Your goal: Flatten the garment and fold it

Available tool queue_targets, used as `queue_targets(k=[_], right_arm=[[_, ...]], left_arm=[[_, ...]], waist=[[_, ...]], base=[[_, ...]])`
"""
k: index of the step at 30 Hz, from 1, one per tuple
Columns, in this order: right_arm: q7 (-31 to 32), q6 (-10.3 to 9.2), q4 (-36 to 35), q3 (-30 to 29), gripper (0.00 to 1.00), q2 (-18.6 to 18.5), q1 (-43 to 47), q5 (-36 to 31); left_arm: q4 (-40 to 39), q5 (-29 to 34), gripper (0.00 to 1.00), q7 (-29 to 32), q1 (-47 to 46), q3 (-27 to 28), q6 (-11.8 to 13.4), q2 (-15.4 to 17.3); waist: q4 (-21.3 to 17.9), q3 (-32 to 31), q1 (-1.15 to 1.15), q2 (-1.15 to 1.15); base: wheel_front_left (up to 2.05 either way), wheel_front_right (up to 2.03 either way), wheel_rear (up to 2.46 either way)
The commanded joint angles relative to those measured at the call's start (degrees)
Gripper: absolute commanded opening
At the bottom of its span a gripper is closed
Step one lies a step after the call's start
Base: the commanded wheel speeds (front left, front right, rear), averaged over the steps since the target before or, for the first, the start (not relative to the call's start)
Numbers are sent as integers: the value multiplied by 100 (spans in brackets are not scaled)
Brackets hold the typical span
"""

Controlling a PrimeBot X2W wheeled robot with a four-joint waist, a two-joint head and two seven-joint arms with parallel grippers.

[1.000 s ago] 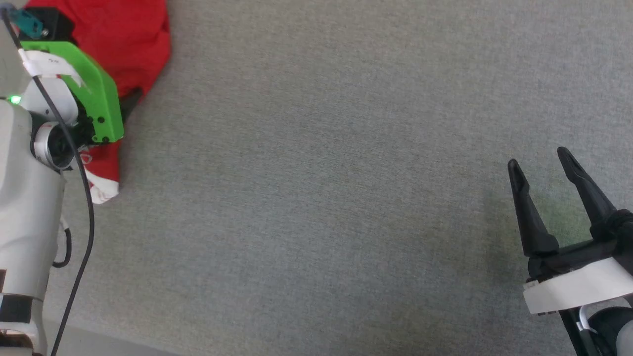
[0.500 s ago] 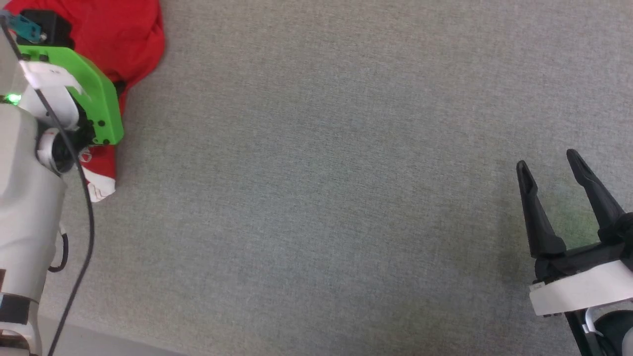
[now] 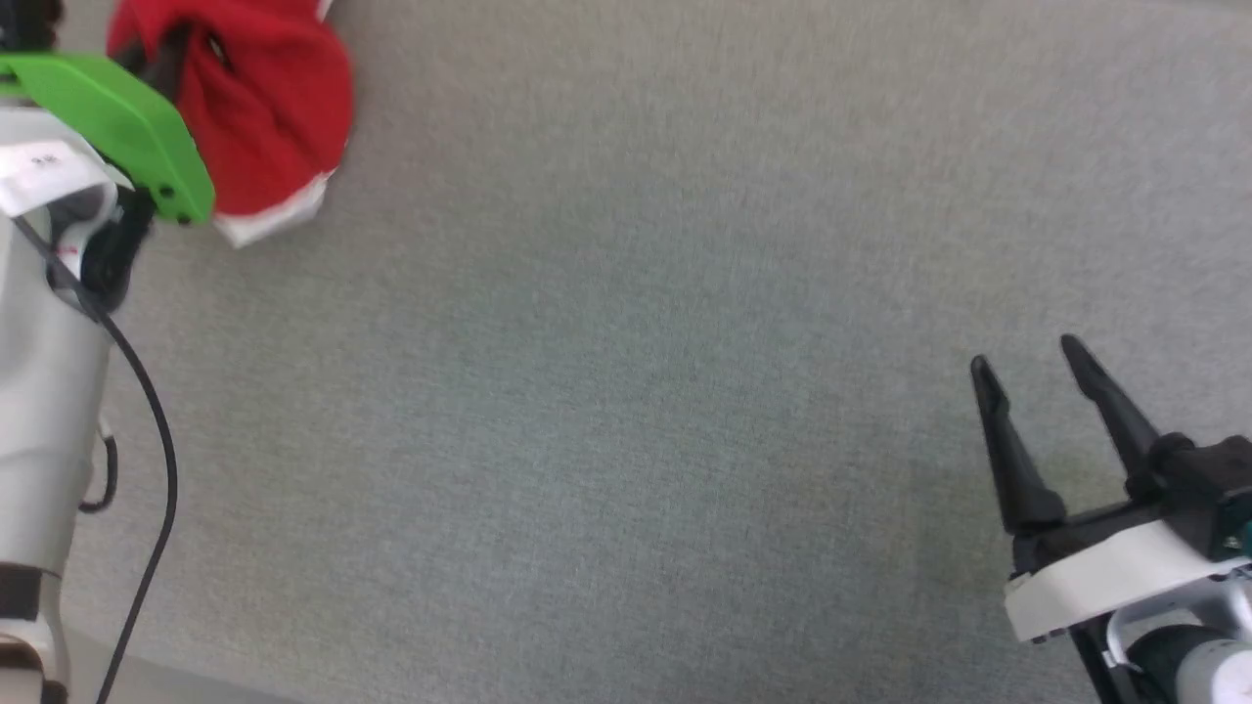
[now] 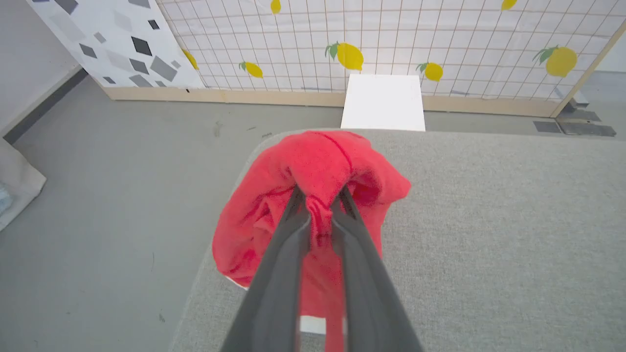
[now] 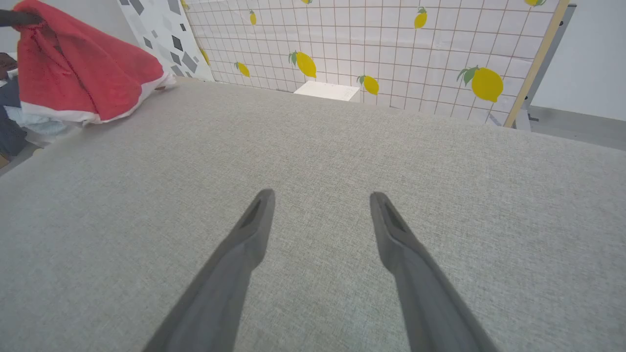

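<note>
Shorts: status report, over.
Left gripper shut on shorts, which hang bunched near table corner. Right gripper open over bare table, well apart. Nothing in the way.

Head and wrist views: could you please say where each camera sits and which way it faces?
Head view: robot's head, down onto the grey table; pale left forearm and open right pincer show.
Left wrist view: left wrist, along the left pincer, shut on the red garment, toward a lemon-print screen.
Right wrist view: right wrist, across the table along the right pincer.
Shared: garment in all; screen in both wrist views.
</note>
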Motion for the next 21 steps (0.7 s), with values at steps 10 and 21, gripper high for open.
queue_targets(k=[10, 21], right_arm=[[-140, -8, 502, 116, 100, 166, 69, 128], [-410, -8, 910, -65, 100, 365, -204, 75]], left_arm=[[-955, 15, 0, -758, -459, 31, 0, -39], [-2309, -198, 0, -264, -397, -302, 195, -593]], waist=[[-124, -1318, 0, 0], [-830, -1589, 0, 0]], base=[[0, 0, 0], [0, 0, 0]])
